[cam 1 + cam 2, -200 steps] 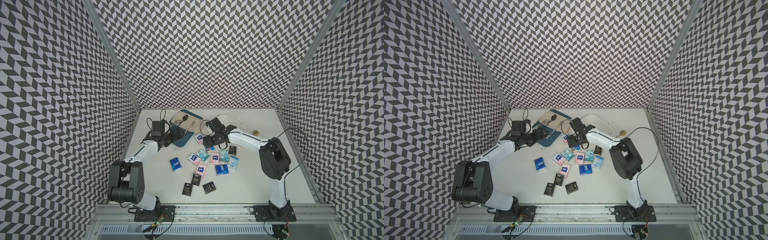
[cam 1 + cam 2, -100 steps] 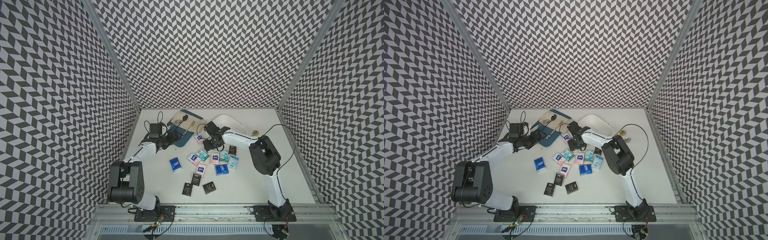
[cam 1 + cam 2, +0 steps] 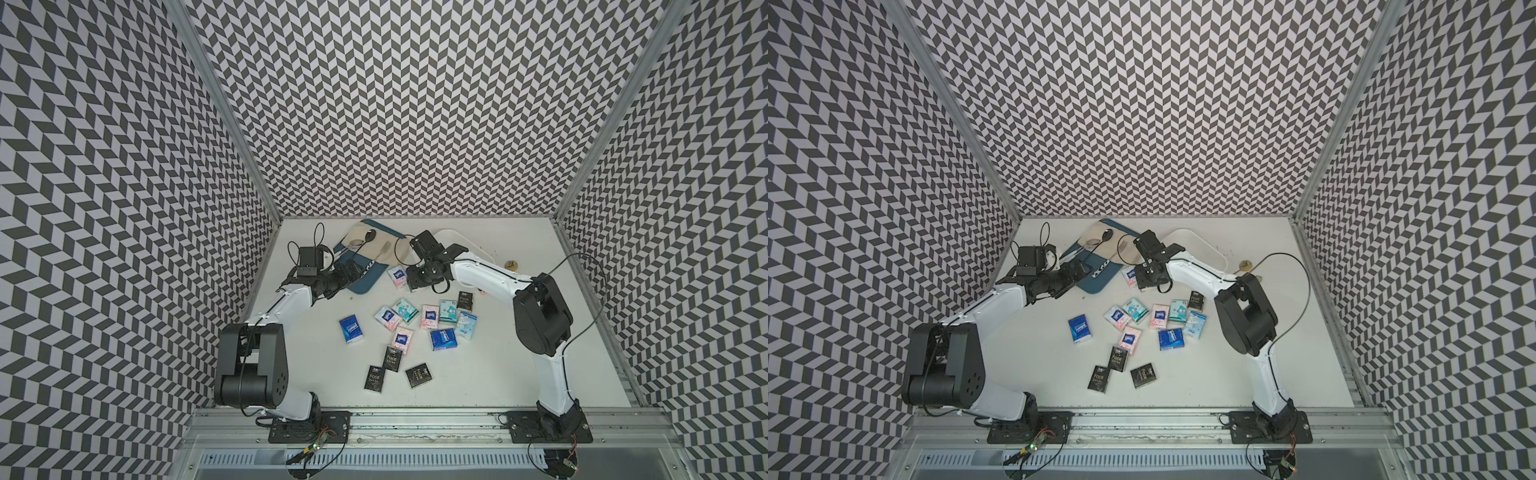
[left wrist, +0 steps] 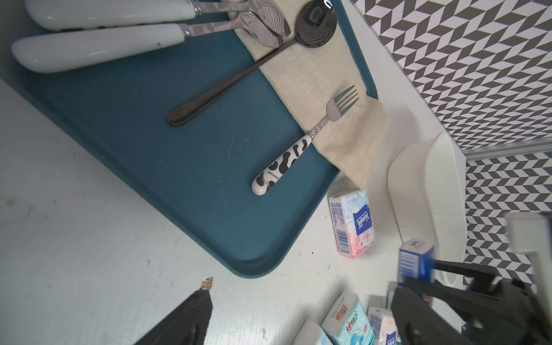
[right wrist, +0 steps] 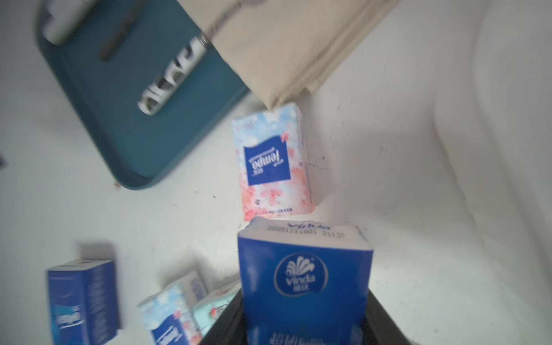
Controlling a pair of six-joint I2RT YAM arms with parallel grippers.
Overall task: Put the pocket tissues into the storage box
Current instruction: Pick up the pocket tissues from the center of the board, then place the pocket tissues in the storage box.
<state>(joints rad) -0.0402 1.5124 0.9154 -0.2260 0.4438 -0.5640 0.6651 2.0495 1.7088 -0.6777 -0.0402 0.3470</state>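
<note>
Chevron-patterned walls on three sides, white table between them. The storage box sits at the back, right of centre, just beside the blue tray with its beige cloth and cutlery. The right arm crosses part of the box. The interior that shows in both top views is bare white, with no packet seen inside.

Pocket tissues: about thirteen lie flat on the table. Most are in a loose cluster mid-table, three black ones lie nearer the front edge, and one dark blue lies off toward the left arm's side. A pink-white packet lies apart from the cluster, its end meeting the cloth's overhanging corner, near the box wall.

Right gripper: between cluster and box, just beside the pink-white packet. Its jaws press on the flanks of a dark blue packet, which stands on edge between them. The grip looks made. Whether the packet has cleared the table I cannot tell, as the right wrist view is smeared.

Left gripper: hovers at the tray's near edge, jaws spread wide, nothing between them. Both fingers show in its own wrist view.

Judgement: the task is barely begun. One packet is in hand and none is delivered. Nearly the whole lot is left to carry. The held packet needs only a short lift over the low box wall. The pink-white one looks the easiest to take after that.
</note>
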